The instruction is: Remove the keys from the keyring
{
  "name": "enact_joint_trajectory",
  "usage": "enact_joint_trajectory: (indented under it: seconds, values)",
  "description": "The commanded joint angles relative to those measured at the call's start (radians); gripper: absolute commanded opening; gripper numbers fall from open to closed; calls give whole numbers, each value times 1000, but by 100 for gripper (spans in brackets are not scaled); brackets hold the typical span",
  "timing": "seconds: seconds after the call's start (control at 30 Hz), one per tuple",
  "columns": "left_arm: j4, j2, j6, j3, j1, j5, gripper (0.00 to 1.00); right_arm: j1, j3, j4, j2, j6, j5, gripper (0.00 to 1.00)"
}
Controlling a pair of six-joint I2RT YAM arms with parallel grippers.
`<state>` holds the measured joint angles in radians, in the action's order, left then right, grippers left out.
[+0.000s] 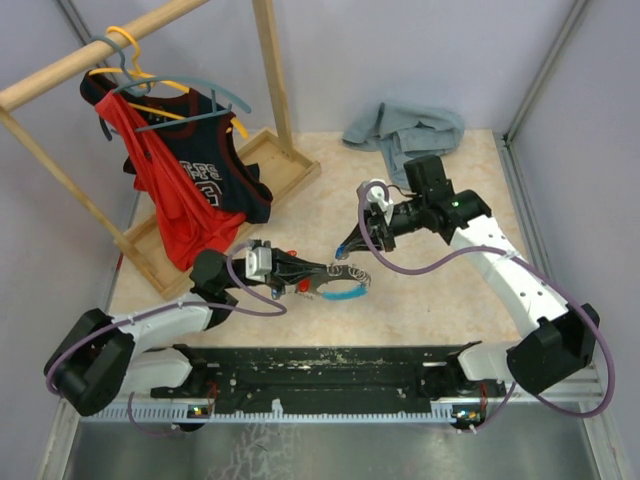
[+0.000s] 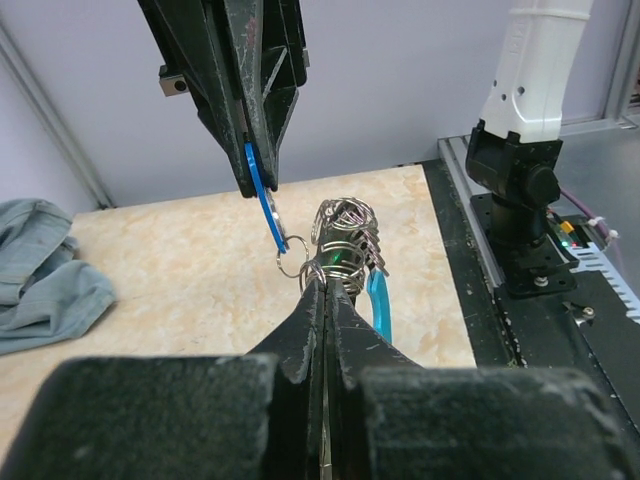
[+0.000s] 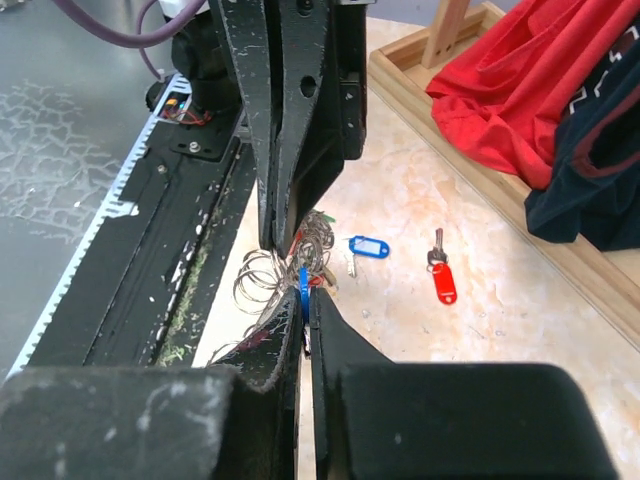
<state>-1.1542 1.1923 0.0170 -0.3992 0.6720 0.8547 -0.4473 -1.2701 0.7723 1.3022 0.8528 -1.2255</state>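
Note:
The keyring (image 2: 345,235), a bunch of silvery coils, hangs well above the table between both grippers. My left gripper (image 2: 326,282) is shut on its near side, reaching from the left (image 1: 335,272). A light blue tag (image 2: 378,305) dangles from the bunch. My right gripper (image 3: 308,295) reaches in from the right and is shut on a dark blue key tag (image 2: 266,210) that links to the bunch through a small ring. Two loose keys lie on the table: one with a blue tag (image 3: 368,246), one with a red tag (image 3: 442,281).
A wooden clothes rack (image 1: 270,70) with red and navy jerseys (image 1: 190,190) on hangers stands at the back left, on a wooden base tray (image 1: 290,175). A grey cloth (image 1: 405,130) lies at the back. A black rail (image 1: 330,365) runs along the near edge.

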Motion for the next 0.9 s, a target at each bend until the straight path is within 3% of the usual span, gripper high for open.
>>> enact_joint_trajectory:
  seconds: [0.0,0.27,0.4,0.5,0.67,0.87]
  values:
    - [-142,-28,-7,37,-14,-40,0,31,3,-43,-39,26,-24,0]
    - [-205,30,37,42,-15,-67,1,32,-7,-58,-45,-10,-105,0]
    - [-217,69,56,32,-15,-51,18,32,-20,-51,-52,-17,-128,0]
    - [-207,62,48,33,-15,-62,24,32,-21,-48,-54,-18,-128,0]
    - [-104,-1,16,14,-22,-106,35,32,-23,-33,-57,-1,-110,0]
    - [64,-6,11,-81,-20,-86,35,32,-28,-13,-57,18,-105,0]
